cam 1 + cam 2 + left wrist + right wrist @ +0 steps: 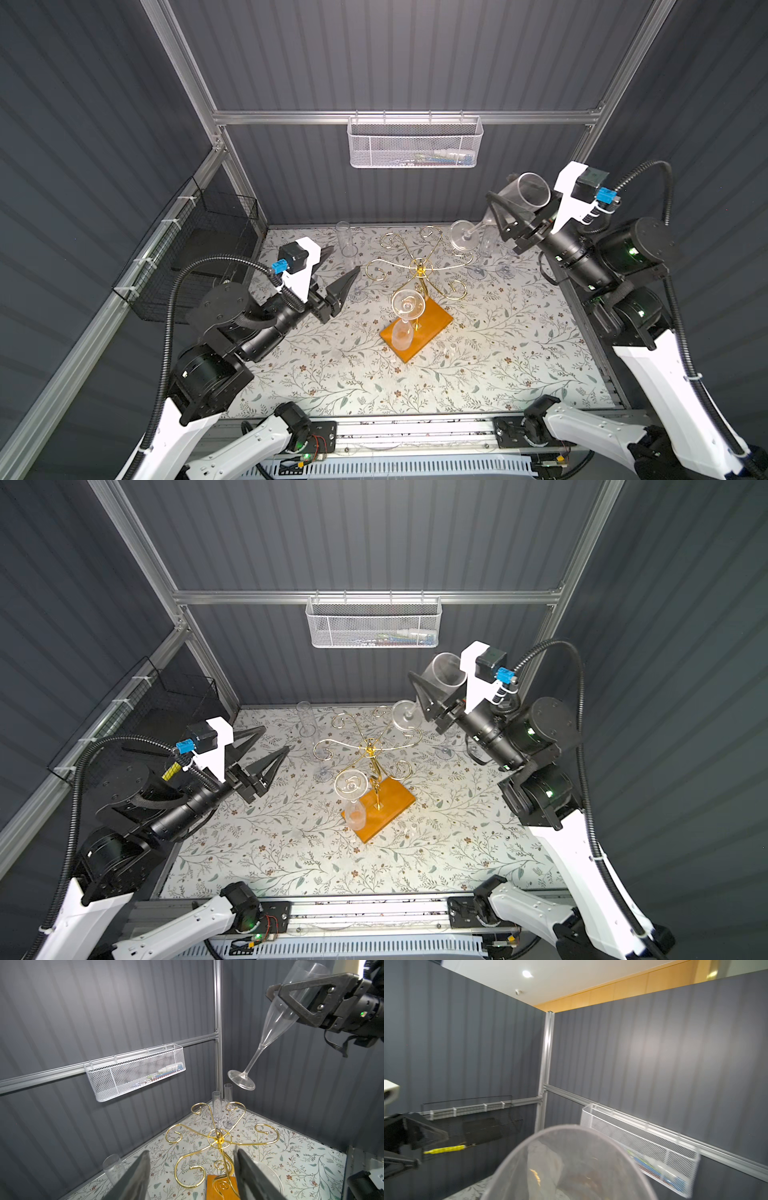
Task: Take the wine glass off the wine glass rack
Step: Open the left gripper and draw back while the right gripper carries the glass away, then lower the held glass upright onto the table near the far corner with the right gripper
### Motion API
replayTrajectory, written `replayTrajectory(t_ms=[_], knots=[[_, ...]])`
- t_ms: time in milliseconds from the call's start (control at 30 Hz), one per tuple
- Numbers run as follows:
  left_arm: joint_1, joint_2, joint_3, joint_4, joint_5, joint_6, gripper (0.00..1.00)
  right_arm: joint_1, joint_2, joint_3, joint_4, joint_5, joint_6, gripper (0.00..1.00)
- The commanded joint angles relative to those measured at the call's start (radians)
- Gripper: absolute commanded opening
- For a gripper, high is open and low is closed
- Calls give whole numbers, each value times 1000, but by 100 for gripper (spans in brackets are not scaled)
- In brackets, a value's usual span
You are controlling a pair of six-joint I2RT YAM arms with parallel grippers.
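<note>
The wine glass rack (pixel 420 266) (pixel 371 746) (pixel 218 1136), gold wire on an orange-brown base (pixel 434 326), stands mid-table. One clear wine glass (pixel 402 334) (pixel 355 812) hangs upside down from its near arm. My right gripper (pixel 505 205) (pixel 420 690) is raised at the back right, shut on the bowl of another wine glass (pixel 525 193) (pixel 446 669) (pixel 276 1018) (pixel 571 1167), which is tilted with its foot down toward the rack. My left gripper (pixel 345 259) (pixel 275 738) (pixel 192 1153) is open and empty, just left of the rack.
Clear glasses stand on the floral table: one at the back left (pixel 345 241) (pixel 113 1167), two at the back right (pixel 485 245) (pixel 217 1105). A white mesh basket (pixel 415 143) hangs on the back wall, a black wire basket (pixel 199 249) on the left wall.
</note>
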Motion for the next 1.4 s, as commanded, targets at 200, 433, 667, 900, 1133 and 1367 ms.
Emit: replayTrajectory(t_ms=[200, 433, 667, 900, 1133, 1367], knots=[[-5, -6, -34, -2, -67, -45, 65, -146, -163, -286, 5, 158, -97, 45], [-5, -11, -89, 55, -115, -89, 65, -243, -210, -590, 167, 165, -76, 44], [-5, -20, -153, 97, -178, -148, 65, -337, -131, -866, 483, 138, -27, 43], [-4, 26, -174, 124, -183, -176, 65, -433, 47, -951, 714, 78, 24, 43], [-5, 61, -198, 160, -195, -191, 65, -458, 252, -943, 863, 54, 32, 41], [-4, 64, -209, 163, -206, -195, 64, -458, 361, -952, 975, 44, 47, 41]])
